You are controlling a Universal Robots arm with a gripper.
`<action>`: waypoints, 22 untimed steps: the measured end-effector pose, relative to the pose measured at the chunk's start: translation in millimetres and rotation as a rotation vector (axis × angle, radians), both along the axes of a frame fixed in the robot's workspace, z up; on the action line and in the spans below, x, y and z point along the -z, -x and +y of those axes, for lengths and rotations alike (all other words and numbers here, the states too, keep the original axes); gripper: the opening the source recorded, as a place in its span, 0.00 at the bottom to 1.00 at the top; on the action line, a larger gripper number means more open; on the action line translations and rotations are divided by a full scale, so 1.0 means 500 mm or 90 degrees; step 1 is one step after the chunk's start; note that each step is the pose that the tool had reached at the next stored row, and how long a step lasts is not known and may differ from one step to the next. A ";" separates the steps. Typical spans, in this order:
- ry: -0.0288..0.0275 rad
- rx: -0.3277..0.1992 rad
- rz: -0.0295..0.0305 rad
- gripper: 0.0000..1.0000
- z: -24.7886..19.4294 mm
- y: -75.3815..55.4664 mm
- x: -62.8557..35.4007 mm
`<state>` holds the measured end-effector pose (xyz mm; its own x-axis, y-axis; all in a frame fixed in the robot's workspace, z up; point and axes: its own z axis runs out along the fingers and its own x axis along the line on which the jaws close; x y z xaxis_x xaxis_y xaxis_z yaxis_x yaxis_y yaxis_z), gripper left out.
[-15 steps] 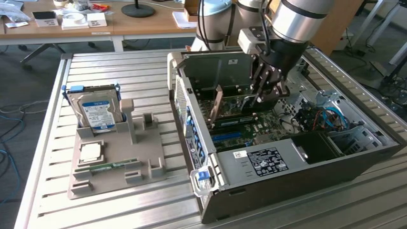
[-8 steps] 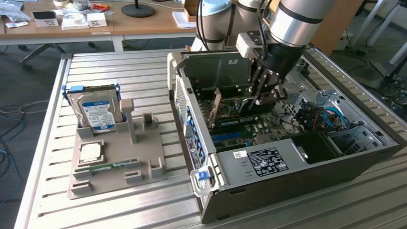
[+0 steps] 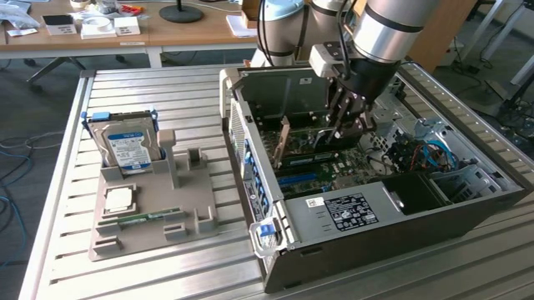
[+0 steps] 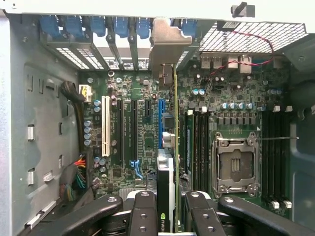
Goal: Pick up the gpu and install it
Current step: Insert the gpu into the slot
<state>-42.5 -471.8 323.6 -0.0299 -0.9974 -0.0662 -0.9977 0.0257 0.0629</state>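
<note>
The hand (image 3: pixel 346 122) reaches down into the open computer case (image 3: pixel 376 219) and grips the gpu (image 3: pixel 309 139) on both faces. In the wrist view the gpu (image 4: pixel 166 172) stands on edge between the fingers (image 4: pixel 142 206), over the motherboard (image 4: pixel 133 128), its metal bracket at the rear slot openings. On the surface (image 3: pixel 150 275) beside the case, a grey holder (image 3: pixel 150 240) carries a hard drive (image 3: pixel 125 144).

Ribbed metal surface (image 3: pixel 167 87), wooden desk (image 3: pixel 179 34) behind it carrying small white boxes (image 3: pixel 100 26) and perhaps a black lamp base (image 3: pixel 181 12), dark floor (image 3: pixel 37 100) with loose cables (image 3: pixel 19 145) at the exterior view's left.
</note>
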 end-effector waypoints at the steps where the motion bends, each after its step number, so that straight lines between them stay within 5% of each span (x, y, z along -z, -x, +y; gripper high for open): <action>1: 0.0002 0.000 0.0001 0.27 -0.0001 0.000 0.002; 22: 0.0002 0.000 -0.0008 0.27 -0.0001 0.009 0.026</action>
<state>-47.3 -471.9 310.8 -0.0299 -0.9974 -0.0660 -0.9978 0.0258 0.0616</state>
